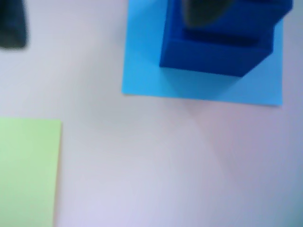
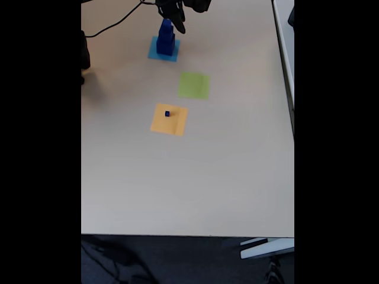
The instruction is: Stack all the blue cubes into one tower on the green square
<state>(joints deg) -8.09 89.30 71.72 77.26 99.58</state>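
Note:
A stepped tower of blue cubes (image 2: pixel 166 36) stands on the light-blue square (image 2: pixel 155 53) at the far end of the table; in the wrist view the tower (image 1: pixel 213 47) is seen from above on that square (image 1: pixel 142 71). My gripper (image 2: pixel 175 21) hangs at the tower's top. In the wrist view one dark finger (image 1: pixel 203 12) lies over the stack and the other finger (image 1: pixel 12 23) sits far to the left, so the gripper (image 1: pixel 108 19) is open. The green square (image 2: pixel 194 85) (image 1: pixel 28 172) is bare. A tiny blue cube (image 2: pixel 167 113) sits on the orange-yellow square (image 2: pixel 172 123).
The beige table (image 2: pixel 189 177) stretches wide toward the near edge. A black cable (image 2: pixel 115 25) runs along the far left. The table's right edge (image 2: pixel 292 118) lies well away from the squares.

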